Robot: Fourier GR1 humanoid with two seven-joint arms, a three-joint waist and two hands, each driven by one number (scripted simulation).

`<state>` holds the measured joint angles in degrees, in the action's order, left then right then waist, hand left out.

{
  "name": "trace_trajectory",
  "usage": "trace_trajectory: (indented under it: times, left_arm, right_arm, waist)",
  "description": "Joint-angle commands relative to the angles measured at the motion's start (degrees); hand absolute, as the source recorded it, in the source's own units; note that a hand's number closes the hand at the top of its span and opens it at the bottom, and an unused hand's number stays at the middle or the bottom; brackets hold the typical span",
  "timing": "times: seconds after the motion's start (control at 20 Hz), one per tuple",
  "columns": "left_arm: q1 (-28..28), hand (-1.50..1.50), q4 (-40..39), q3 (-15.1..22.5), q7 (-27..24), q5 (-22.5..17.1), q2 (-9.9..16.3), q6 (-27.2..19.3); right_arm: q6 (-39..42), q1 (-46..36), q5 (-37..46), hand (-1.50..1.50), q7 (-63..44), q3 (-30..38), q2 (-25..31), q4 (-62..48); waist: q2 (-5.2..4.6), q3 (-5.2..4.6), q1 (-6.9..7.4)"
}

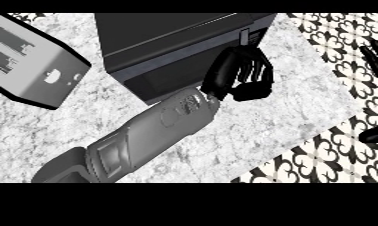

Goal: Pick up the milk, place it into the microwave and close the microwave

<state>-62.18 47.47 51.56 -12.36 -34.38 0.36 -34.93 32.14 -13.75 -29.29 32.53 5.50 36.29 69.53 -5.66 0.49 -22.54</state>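
Marbled counter [295, 95] spreads beneath a hand [240, 72] whose fingers curl, holding nothing visible, against the front right corner of the microwave [170, 45]. Far to its left sits a toaster [37, 65]. Milk cannot be seen.

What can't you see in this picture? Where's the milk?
Head view:
- Milk: nowhere in sight; possibly inside the microwave, but that can't be told.
- Microwave: back cut off by the top edge; door state unclear.
- One robot hand: fingers curled by the microwave's front corner; whether they hold anything is hidden.
- Other robot hand: only dark bits at the right edge.
- Toaster: cut off at left.
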Motion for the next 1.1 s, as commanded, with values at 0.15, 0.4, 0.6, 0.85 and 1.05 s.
trace_trajectory:
  times: [0.15,0.4,0.6,0.85,1.05]
  left_arm:
    - [-5.1,1.5,-3.0,-1.5,-0.6,-2.3,-0.3,0.1]
    - [-5.0,1.5,-3.7,-1.1,-0.6,-3.7,-0.3,-0.1]
    - [-5.6,1.5,-4.2,-1.1,-0.6,-4.6,-0.3,-0.4]
    - [-5.7,1.5,-4.0,-1.4,-1.3,-5.3,-0.3,-1.6]
    - [-5.2,1.5,-3.7,-0.6,-2.2,-5.6,-0.3,-2.4]
  right_arm:
    - [6.8,-1.7,-1.8,-1.5,-0.7,-2.8,0.8,2.2]
    - [10.7,-4.2,-0.3,1.5,-1.4,-5.8,3.1,7.7]
    - [13.5,-5.6,-1.1,1.5,-2.6,-8.0,3.9,12.1]
    - [14.0,-5.3,-2.4,1.5,-4.5,-9.6,4.1,15.7]
    - [13.8,-5.8,-3.7,1.5,-6.2,-10.6,4.0,18.8]
  waist:
    - [-0.75,0.12,-1.65]
    - [-0.47,0.13,-1.86]
    - [-0.15,0.16,-2.31]
    - [-0.24,0.33,-3.17]
    - [-0.32,0.28,-3.71]
